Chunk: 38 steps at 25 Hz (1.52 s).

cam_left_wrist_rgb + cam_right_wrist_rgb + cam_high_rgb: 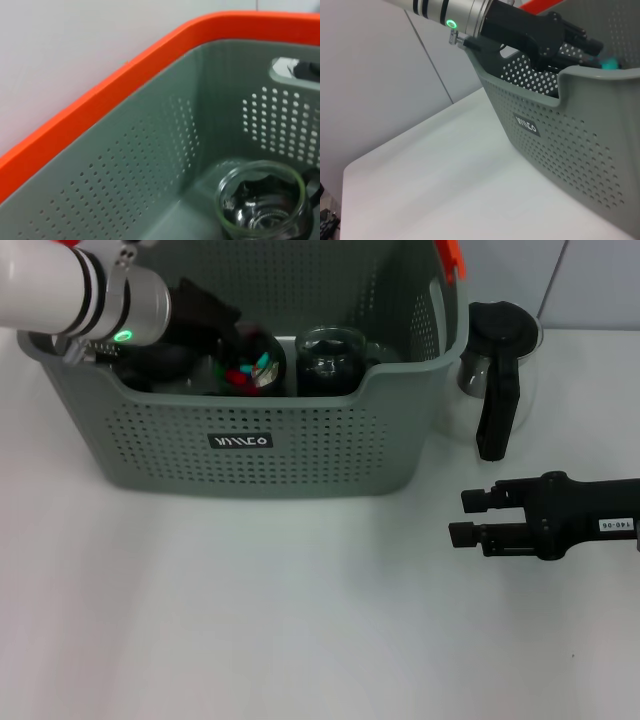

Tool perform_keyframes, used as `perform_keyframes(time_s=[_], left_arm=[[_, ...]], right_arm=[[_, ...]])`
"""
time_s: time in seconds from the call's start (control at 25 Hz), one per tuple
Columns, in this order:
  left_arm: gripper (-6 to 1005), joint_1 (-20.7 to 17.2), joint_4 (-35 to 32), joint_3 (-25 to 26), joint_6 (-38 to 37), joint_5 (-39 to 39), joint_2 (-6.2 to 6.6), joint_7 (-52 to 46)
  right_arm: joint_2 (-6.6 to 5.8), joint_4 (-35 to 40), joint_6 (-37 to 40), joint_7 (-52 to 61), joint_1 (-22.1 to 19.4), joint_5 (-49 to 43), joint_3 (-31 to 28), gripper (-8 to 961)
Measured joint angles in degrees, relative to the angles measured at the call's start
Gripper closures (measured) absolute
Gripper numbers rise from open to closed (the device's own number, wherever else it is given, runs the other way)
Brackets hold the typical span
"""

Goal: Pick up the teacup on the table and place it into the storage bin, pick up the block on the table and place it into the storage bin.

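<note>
Left gripper (235, 340) is down inside the bin (300, 455), right above the colourful block (250, 373); it's part open, most likely holding something. Right gripper (465, 517) is held open above the table (250, 620), well clear.

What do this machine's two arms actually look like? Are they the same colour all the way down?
No. The left arm is a glossy white tube with black rings, then a silver collar with a small green light, ending in a black pincer. The right pincer is matt black, with two blunt parallel fingers and a small white label on its body.
</note>
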State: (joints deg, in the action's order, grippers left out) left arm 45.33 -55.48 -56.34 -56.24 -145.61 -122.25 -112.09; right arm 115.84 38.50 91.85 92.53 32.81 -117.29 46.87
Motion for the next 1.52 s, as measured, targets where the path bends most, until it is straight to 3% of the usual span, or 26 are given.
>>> perform_keyframes(time_s=[0.16,0.32,0.48,0.64,0.84,0.96,1.16,1.32,1.52], left_arm=[[462,-1.0,-5.0,1.1,-3.1,1.7,-0.07,-4.2],[364,-4.9,-14.2,4.1,-7.1,8.1,-0.98,-8.2],[341,-10.4,-18.9,9.2,-13.6,29.6,-1.53,-8.3],[343,-12.2,-13.2,12.9,-23.2,45.6,-0.94,-6.0],[344,-11.7,-0.9,18.4,-38.5,50.7,0.17,0.1],[344,-12.4,5.8,22.1,-45.7,51.6,0.22,7.4],[344,-15.1,11.6,26.3,-47.2,55.1,-0.5,15.5],[344,-15.7,12.3,27.7,-46.8,55.9,-0.63,16.8],[344,-16.0,12.3,28.2,-46.7,54.9,-0.64,17.1]], right_arm=[[0.11,0.0,0.0,0.1,0.0,0.0,0.0,310],[0.23,-0.1,0.1,0.2,0.0,-0.1,0.1,309],[0.37,-0.1,0.1,-0.1,-0.1,0.0,0.0,309],[0.39,-0.1,0.7,0.0,-0.1,-0.1,0.0,309],[0.46,0.0,3.9,0.3,0.1,0.3,-0.5,310],[1.16,0.0,6.3,0.2,0.4,1.8,-1.6,309],[2.1,0.1,11.9,-1.8,0.3,8.1,-2.3,308],[1.5,0.2,18.0,-4.1,-0.4,13.2,-3.7,307],[1.25,0.1,17.4,-5.3,-3.1,14.5,-13.3,306]])
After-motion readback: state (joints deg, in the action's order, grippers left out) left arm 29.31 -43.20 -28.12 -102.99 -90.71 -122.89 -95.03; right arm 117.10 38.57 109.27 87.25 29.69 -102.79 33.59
